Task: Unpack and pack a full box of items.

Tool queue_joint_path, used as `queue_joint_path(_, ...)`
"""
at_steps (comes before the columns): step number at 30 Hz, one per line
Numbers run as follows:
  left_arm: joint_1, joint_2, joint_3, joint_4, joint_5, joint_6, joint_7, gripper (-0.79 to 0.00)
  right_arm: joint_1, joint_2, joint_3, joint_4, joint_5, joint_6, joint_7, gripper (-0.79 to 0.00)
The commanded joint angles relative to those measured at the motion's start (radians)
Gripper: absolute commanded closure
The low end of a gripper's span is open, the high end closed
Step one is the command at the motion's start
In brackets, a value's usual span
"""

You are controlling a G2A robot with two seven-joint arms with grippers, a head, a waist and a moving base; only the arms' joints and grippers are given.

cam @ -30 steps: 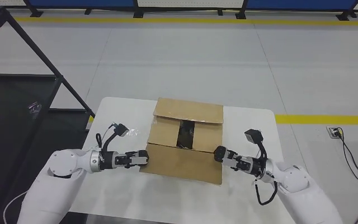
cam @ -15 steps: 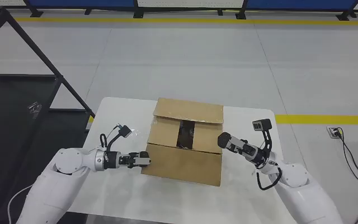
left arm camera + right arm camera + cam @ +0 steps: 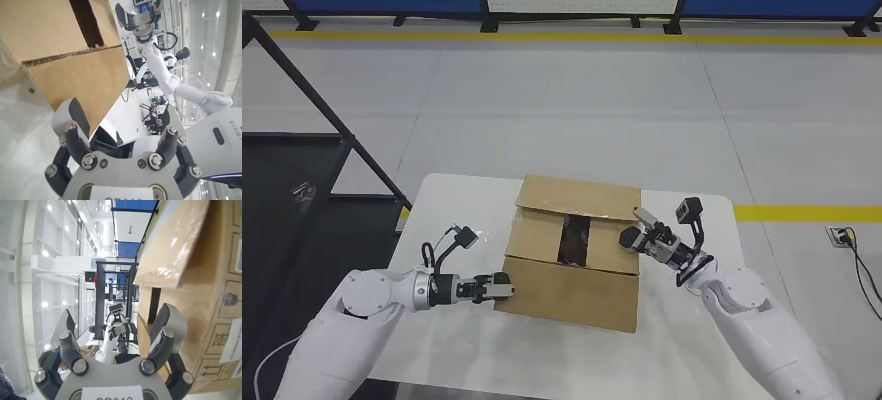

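matt corrugated cardboard box (image 3: 562, 295), glossy clear tape (image 3: 164, 270), smooth white table (image 3: 457, 205)

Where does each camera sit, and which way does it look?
Top view: above the arms, looking down at the table and box; both arms show.
Left wrist view: on the left wrist, looking past the open left pincer at a box corner.
Right wrist view: on the right wrist, looking past the open right pincer along the box's side.
Shared: all views show the box; each wrist view catches the other arm.
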Motion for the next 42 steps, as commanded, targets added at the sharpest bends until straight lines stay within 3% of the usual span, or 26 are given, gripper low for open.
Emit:
queue_joint_path(1, 0.006, 0.001, -0.004, -0.004, 0.000, -0.001, 0.001, -0.785, 0.021, -0.010, -0.013, 0.024, 0.006, 0.007, -0.010, -0.785)
queue_joint_path(11, 0.025, 0.004, -0.017, -0.013, -0.004, 0.001, 0.000, -0.785, 0.116, -0.068, -0.060, 0.086, 0.002, -0.017, -0.155, -0.785)
queue_joint_path(19, 0.032, 0.005, -0.020, -0.020, -0.003, -0.001, -0.002, -0.785, 0.226, -0.124, -0.122, 0.131, -0.137, 0.003, -0.389, -0.785)
queue_joint_path(23, 0.034, 0.005, -0.023, -0.022, -0.006, -0.002, -0.003, -0.785, 0.282, -0.154, -0.159, 0.193, -0.167, -0.023, -0.399, -0.785)
queue_joint_path(37, 0.023, 0.002, -0.025, -0.019, -0.019, 0.012, 0.007, -0.785, 0.275, -0.154, -0.157, 0.189, -0.168, -0.021, -0.404, -0.785)
queue_joint_path(42, 0.011, -0.002, -0.008, -0.025, -0.004, 0.020, -0.002, -0.785, 0.289, -0.178, -0.155, 0.194, -0.145, 0.009, -0.468, -0.785)
